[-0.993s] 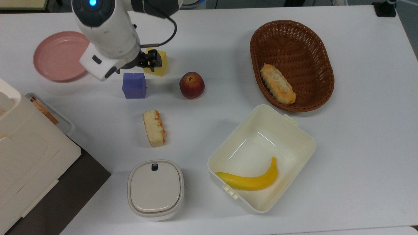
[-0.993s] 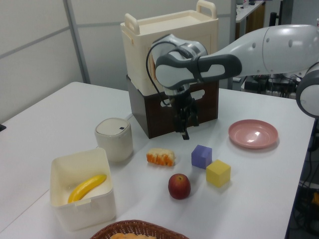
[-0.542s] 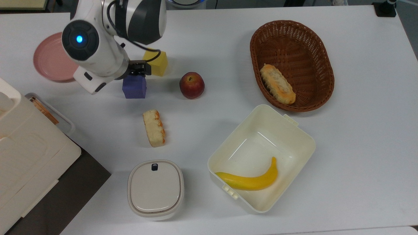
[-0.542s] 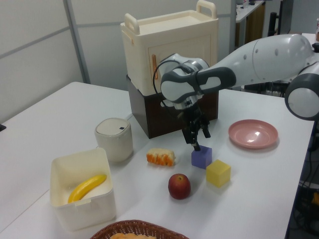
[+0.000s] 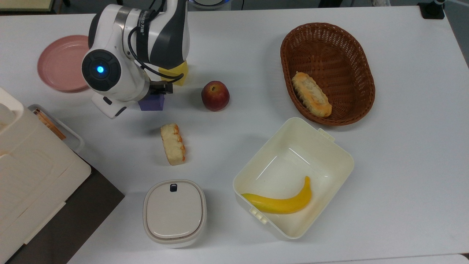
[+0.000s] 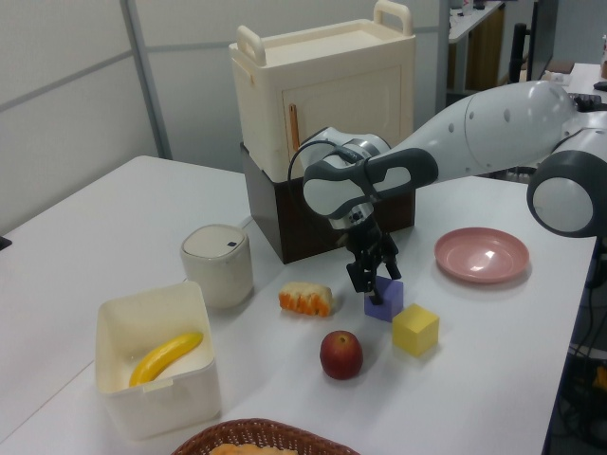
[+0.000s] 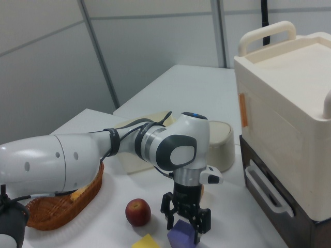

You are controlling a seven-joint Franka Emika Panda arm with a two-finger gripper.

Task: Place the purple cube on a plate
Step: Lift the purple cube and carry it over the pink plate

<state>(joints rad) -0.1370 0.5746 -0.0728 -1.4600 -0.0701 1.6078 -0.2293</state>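
- Since the job is to move the cube (image 6: 383,298) to the plate (image 6: 482,255), the arm (image 6: 474,128) reaches low across the table (image 5: 403,154) and holds its wrist to one side of the cube, the gripper tilted toward it, the likely stance for a slanted grasp from above.
- Behind the arm in the left view, a cream cabinet (image 6: 327,90) sits on a dark base; grey wall panels close off the room.
- On the white table the other items lie well apart from the cube: a wicker basket (image 5: 361,62) holding a pastry, an open cream box (image 5: 329,154) with a banana (image 5: 280,202) inside, and a lidded pot (image 5: 174,212).
- The pink plate stands bare at the top view's left, near the cube, so I judge the carry a short one.
- Just beside the cube, a yellow cube (image 6: 415,329) and an apple (image 6: 341,354) crowd it; a careless close could nudge either. A bread piece (image 5: 172,143) lies nearer the pot.
- The gripper (image 7: 186,223) is spread, its fingers (image 7: 204,223) straddling the cube's top in the right view; whether they touch it I cannot tell.
- The cube rests on the table, not yet lifted.
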